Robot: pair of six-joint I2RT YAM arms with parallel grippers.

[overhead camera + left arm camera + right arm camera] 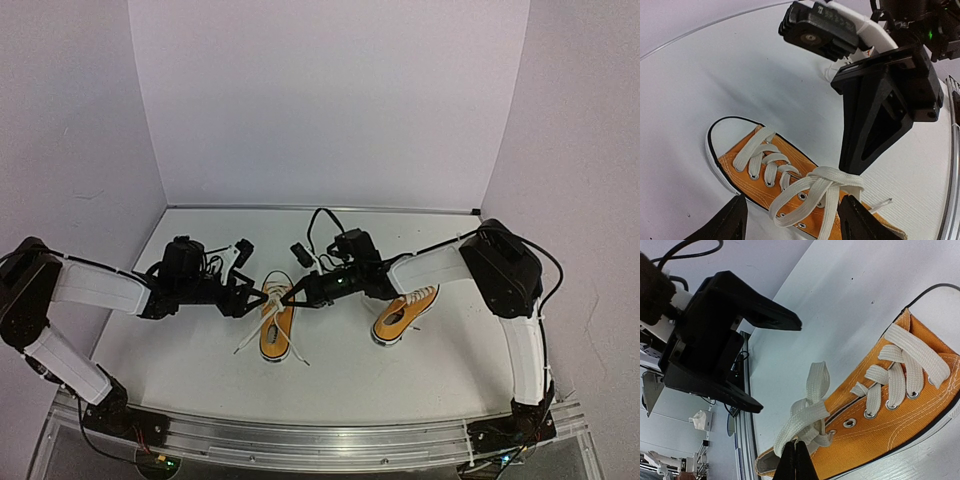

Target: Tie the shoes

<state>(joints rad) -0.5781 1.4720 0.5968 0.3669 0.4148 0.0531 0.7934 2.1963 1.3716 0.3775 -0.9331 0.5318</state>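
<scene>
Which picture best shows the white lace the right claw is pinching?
Right wrist view: the lace runs straight into the shut right gripper. Left wrist shows its loops, the pinch partly hidden; the top view shows it tiny.

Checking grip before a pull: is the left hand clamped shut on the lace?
No, the left hand is open, its fingers apart either side of the white lace.

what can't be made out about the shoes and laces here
- second shoe: top view only, laces too small to tell tied or loose.
- shoe being tied: left wrist view, heel cut off by the bottom edge.
- lace: right wrist view, the right gripper shut on it hides the pinch at the bottom edge; knot finished or not, unclear.
</scene>
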